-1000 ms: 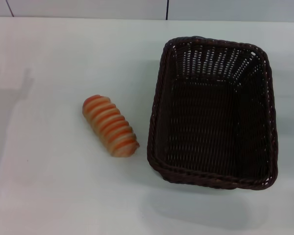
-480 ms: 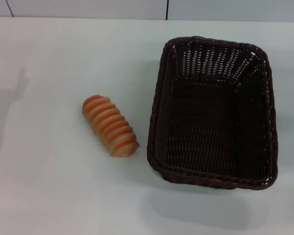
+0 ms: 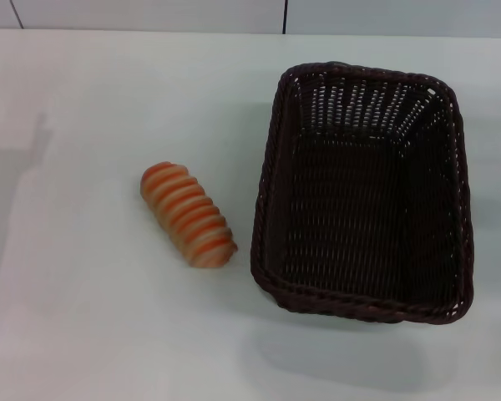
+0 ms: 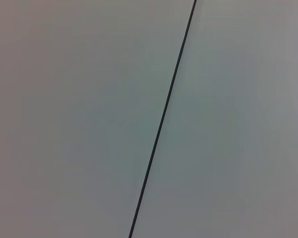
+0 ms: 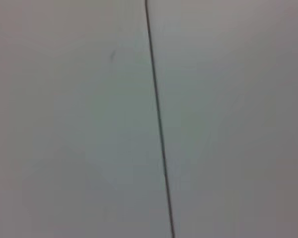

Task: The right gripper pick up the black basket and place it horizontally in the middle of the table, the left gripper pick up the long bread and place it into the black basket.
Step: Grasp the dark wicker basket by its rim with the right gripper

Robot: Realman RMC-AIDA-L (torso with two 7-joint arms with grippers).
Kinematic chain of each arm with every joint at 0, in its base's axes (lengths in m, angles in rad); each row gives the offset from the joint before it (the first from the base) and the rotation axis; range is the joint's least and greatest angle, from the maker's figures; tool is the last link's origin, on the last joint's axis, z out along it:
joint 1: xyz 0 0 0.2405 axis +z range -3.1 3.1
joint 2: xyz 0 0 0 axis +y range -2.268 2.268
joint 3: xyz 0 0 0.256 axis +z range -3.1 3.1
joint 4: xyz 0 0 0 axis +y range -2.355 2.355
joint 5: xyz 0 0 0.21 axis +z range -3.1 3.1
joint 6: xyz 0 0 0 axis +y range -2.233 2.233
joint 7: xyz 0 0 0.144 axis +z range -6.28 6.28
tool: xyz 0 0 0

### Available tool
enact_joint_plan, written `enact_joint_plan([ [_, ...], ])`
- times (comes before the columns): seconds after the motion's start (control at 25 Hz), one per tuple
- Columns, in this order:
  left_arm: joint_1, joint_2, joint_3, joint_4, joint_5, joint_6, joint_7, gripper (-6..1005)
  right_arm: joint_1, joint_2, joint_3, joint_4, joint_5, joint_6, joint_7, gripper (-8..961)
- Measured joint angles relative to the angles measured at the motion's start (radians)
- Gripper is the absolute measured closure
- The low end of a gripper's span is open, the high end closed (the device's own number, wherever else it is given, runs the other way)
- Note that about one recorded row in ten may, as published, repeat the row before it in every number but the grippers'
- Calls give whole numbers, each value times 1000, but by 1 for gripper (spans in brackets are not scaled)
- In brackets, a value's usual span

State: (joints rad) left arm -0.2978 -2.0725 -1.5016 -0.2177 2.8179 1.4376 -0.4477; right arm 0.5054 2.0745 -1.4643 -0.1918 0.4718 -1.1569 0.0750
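The black basket [image 3: 363,194] sits on the table [image 3: 83,317], long side running away from the robot, with the long bread [image 3: 188,214] just beside it (ribbed side up). Neither arm's jaws are in sight; both wrist cameras see only pale panels with a dark seam [image 4: 164,119].

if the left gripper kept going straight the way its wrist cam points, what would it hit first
Probably a plain pale panelled surface crossed by one thin dark seam; nothing else shows in that line. The gripper itself is out of view, and depth is unclear.
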Motion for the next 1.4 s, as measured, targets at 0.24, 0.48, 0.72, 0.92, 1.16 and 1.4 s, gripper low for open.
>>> enact_joint_plan([
  [0.24,-2,3,0,0,0,2,0,146,-10,1,-1,2,-73,39,-13,646],
  [0.48,3,3,-7,2,0,3,1,146,-22,4,-1,-8,-79,36,-27,645],
  [0.72,14,3,-4,5,0,4,1,147,-31,11,-48,-26,-85,32,-25,642],
  [0.92,19,4,-2,5,1,6,-1,147,-42,12,-105,-40,-86,32,-18,640],
  [1.16,18,4,1,10,6,3,1,147,-83,7,-129,-69,-86,30,5,637],
  [1.4,15,5,1,11,8,-7,1,148,-113,4,-137,-122,-97,82,24,525],
])
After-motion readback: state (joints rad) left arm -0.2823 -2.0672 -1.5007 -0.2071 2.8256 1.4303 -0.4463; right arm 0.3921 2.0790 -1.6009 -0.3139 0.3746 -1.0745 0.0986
